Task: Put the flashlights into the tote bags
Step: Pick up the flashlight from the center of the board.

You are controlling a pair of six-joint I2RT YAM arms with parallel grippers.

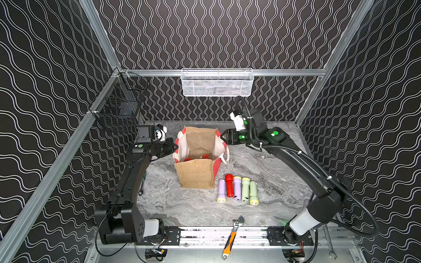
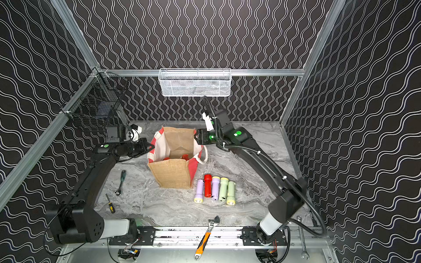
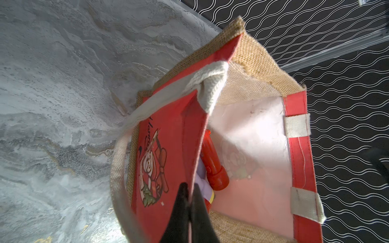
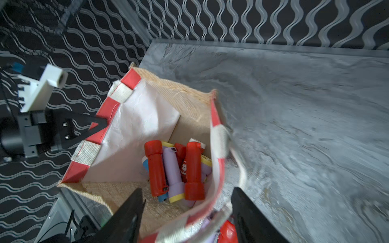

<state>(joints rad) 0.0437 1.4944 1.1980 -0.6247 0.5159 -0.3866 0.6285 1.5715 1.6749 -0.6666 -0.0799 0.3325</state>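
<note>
The left gripper (image 3: 189,190) is pinching the rim of the limp tote bag (image 3: 172,130), fingers closed on it. The right gripper (image 4: 187,190) is hovering half-open and empty, astride the opposite rim. Beyond its fingertips the flashlights (image 4: 155,168) are lying inside the bag: light, rigid, slick plastic, likely best gripped mid-barrel.

Rough jute tote bag (image 1: 197,175), glossy plastic flashlights (image 1: 237,189), perhaps stone table (image 1: 182,205)

The gray marble surface (image 1: 182,205) holds a tote bag (image 1: 196,174), five flashlights (image 1: 237,187) side by side, and a small wrench (image 2: 120,182).
</note>
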